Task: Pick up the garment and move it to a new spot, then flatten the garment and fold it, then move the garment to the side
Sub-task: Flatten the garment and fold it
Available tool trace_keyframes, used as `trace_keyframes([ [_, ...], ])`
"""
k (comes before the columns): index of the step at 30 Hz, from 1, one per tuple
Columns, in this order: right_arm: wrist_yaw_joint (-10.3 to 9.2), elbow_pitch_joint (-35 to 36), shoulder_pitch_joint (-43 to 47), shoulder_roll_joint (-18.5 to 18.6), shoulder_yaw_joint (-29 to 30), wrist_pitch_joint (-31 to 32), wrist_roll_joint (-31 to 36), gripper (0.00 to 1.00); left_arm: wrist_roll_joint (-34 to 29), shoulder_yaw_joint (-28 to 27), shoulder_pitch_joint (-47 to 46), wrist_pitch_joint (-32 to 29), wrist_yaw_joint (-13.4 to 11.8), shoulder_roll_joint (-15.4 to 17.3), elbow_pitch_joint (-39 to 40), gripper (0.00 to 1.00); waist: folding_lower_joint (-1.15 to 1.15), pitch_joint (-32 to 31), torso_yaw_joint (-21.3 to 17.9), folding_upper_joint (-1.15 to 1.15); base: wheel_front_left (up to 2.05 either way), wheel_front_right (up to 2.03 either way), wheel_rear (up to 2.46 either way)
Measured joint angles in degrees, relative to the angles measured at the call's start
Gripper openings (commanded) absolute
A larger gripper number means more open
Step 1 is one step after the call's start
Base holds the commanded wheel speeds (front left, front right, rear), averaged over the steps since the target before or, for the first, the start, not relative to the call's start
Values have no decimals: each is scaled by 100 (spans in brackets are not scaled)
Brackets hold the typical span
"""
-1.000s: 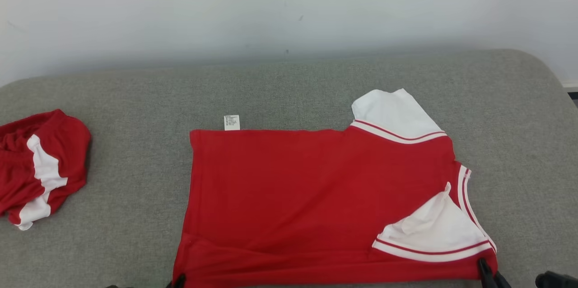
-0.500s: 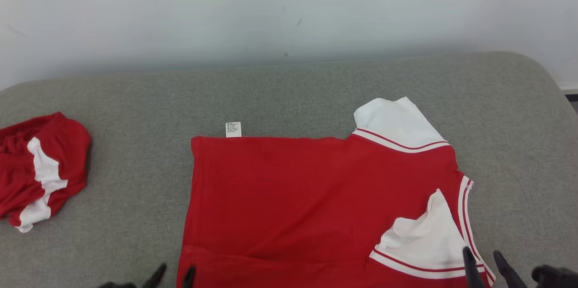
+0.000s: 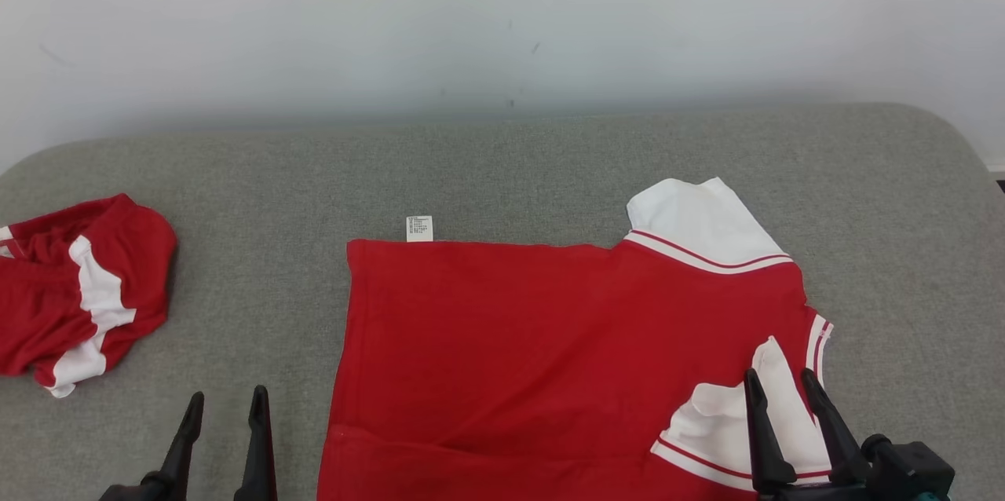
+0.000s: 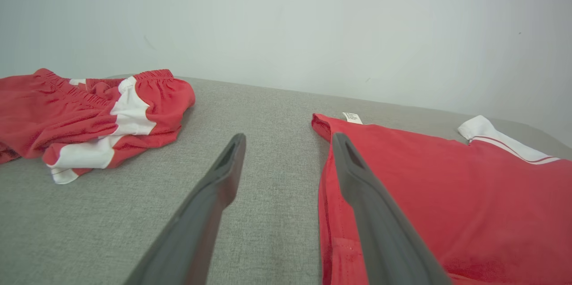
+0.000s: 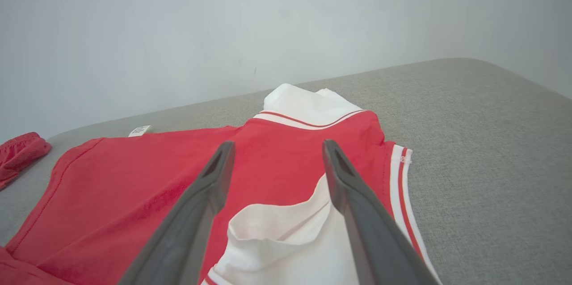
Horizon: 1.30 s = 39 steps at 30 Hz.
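While the grey padded tabletop [image 3: 550,163] carries it, the red-and-white shirt [image 3: 534,344] lies lengthwise left to right, hem leftward. The right gripper [image 3: 781,377] hovers over its near white sleeve [image 3: 730,418], the left gripper [image 3: 228,399] just off the hem, both jaws wide and empty.

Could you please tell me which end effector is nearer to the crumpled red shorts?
Left. The left end effector sits between the shorts and the shirt; the right end effector is over the shirt's near sleeve.
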<state>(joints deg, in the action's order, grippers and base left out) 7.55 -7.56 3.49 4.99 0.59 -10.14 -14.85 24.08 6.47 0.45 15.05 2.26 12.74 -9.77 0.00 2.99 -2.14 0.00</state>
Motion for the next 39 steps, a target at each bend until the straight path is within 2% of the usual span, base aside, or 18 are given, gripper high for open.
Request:
trace_keyframes([
  [5, 0, -246, -44, -100, -168, -456, 321, 100, -799, -637, 212, 0, 185, -523, 331, 100, 0, -3, -16, 0, 0, 0, 0],
  [9, 0, -116, -37, -174, -136, -479, 559, 100, -1185, -921, 321, 0, 307, -740, 378, 100, 0, 22, -51, 0, 0, 0, 0],
  [14, 0, 111, 116, -194, -85, -485, 748, 100, -1544, -907, 339, 1, 431, -840, 238, 100, 0, 67, -84, 0, 0, 0, 0],
  [26, 0, 145, -59, -207, -103, -485, 619, 100, -1504, -1212, 133, 0, 514, -870, -27, 100, 0, 262, -255, 0, 0, 0, 0],
  [29, 0, 123, -285, -205, -133, -485, 619, 100, -1303, -1138, -99, 0, 515, -761, -119, 100, 0, 338, -304, 0, 0, 0, 0],
  [32, 0, 75, -627, -208, -134, -485, 647, 100, -1026, -899, -436, 1, 515, -450, -282, 100, 0, 434, -359, 0, 0, 0, 0],
  [37, 0, -269, -1418, -205, -256, -485, 740, 100, -368, -164, -1259, -33, 516, 318, -802, 100, 0, 647, -489, 1, 0, 0, 0],
  [39, 0, -477, -1764, -198, -291, -486, 738, 100, -2, 265, -1673, -275, 516, 669, -947, 100, 1, 745, -549, 1, 0, 0, 0],
])
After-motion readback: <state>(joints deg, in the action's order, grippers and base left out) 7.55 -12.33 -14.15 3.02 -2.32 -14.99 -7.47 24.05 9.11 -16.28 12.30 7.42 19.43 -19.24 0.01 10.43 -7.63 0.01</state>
